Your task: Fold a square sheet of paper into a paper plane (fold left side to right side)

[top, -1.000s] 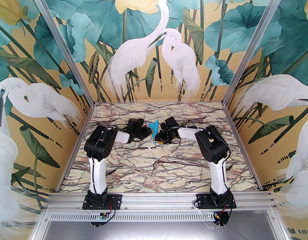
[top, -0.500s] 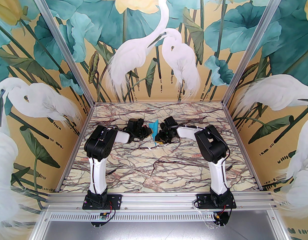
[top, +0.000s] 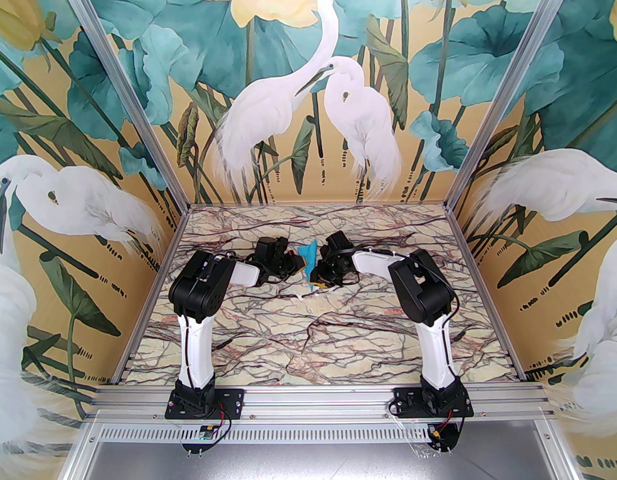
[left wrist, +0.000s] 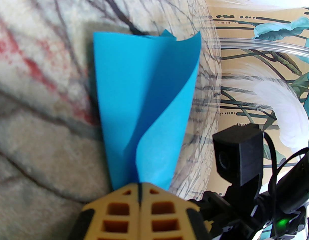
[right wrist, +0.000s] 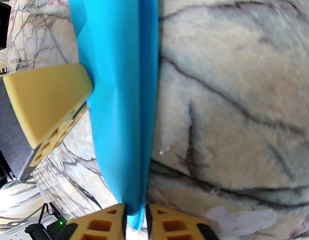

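The square sheet of paper [top: 307,254] is bright cyan-blue and stands doubled over on edge at mid-table between both wrists. My left gripper [left wrist: 140,185] is shut on its near end, and the sheet [left wrist: 144,89] curls open beyond the yellow fingertips. My left gripper [top: 299,264] sits on the paper's left side. My right gripper [right wrist: 135,211] straddles the folded edge of the sheet [right wrist: 119,84], its jaws closed narrowly on it. My right gripper [top: 316,282] sits at the paper's near right. A left finger [right wrist: 44,96] presses the sheet's far face. The paper plane is still unfinished.
The marble-patterned table [top: 308,338] lies in front of the arms. Small white scraps [right wrist: 239,219] lie beside the paper, and one white scrap [top: 299,298] sits just in front of it. The right arm's wrist camera [left wrist: 238,156] is close to the sheet. Mural walls enclose three sides.
My right wrist has edged slightly left toward the paper, with its jaws narrowing a touch. The left arm and the sheet have stayed put.
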### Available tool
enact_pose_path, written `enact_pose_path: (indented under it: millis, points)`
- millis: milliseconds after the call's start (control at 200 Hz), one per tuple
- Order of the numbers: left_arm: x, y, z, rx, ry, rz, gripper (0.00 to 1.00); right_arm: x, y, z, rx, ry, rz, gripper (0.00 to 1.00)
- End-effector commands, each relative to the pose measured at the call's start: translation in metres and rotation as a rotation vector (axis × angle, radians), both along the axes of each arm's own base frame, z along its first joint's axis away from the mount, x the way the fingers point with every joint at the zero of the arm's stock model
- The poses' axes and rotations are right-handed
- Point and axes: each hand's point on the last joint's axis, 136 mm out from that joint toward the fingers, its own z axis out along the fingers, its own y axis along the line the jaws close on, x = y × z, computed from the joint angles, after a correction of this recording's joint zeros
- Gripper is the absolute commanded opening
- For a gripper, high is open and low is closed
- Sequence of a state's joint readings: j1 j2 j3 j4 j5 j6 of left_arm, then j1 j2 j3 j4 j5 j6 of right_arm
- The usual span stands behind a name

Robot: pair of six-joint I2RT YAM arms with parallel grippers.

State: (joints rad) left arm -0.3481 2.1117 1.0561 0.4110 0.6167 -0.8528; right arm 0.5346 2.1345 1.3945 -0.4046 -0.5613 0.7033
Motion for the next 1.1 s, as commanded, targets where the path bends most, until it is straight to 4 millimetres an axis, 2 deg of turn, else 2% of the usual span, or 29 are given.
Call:
enact_pose_path:
  millis: [0, 575, 1095]
  points:
    - [-0.003, -0.007, -0.011, -0.005, 0.03, -0.019, 0.03, -0.01, -0.016, -0.046, -0.146, 0.054, -0.022, 0.21]
    - [-0.002, -0.008, -0.011, -0.016, 0.032, -0.018, 0.03, -0.012, -0.017, -0.054, -0.203, 0.077, -0.026, 0.2]
    - [-0.003, -0.01, -0.011, -0.026, 0.031, -0.019, 0.03, -0.02, -0.024, -0.069, -0.322, 0.134, -0.035, 0.19]
